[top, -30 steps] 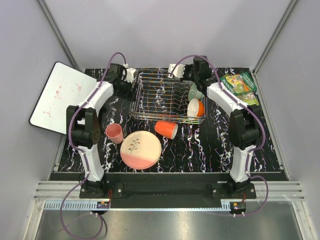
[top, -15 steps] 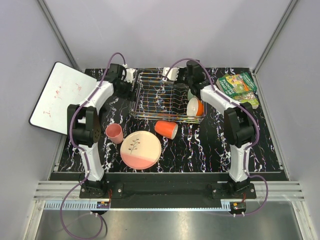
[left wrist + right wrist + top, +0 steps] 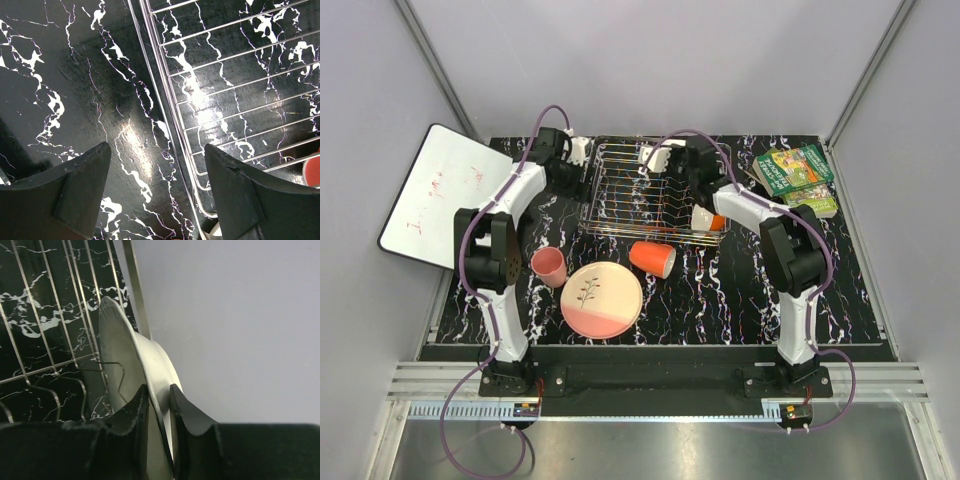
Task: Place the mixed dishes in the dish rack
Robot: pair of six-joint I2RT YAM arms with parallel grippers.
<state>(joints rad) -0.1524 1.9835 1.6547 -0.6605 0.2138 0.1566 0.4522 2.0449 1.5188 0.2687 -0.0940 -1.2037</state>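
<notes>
The dish rack (image 3: 638,200) stands at the back middle of the table. My right gripper (image 3: 157,390) is shut on the rim of the white plate (image 3: 145,355), which stands on edge among the rack's wires. In the top view the right gripper (image 3: 682,172) is over the rack's rear part. The orange-and-white bowl (image 3: 705,218) sits in the rack's right end. The pale green bowl is hidden. The orange mug (image 3: 652,258), pink cup (image 3: 549,266) and pink plate (image 3: 601,299) lie on the table before the rack. My left gripper (image 3: 157,170) is open and empty beside the rack's left edge (image 3: 170,95).
A whiteboard (image 3: 440,195) lies off the table's left edge. Green-covered books (image 3: 798,172) lie at the back right. Grey walls close in the back and sides. The left gripper also shows in the top view (image 3: 576,172).
My right arm has swung left across the rear of the rack, now covering the pale green bowl. The left arm and the dishes on the table have not moved.
</notes>
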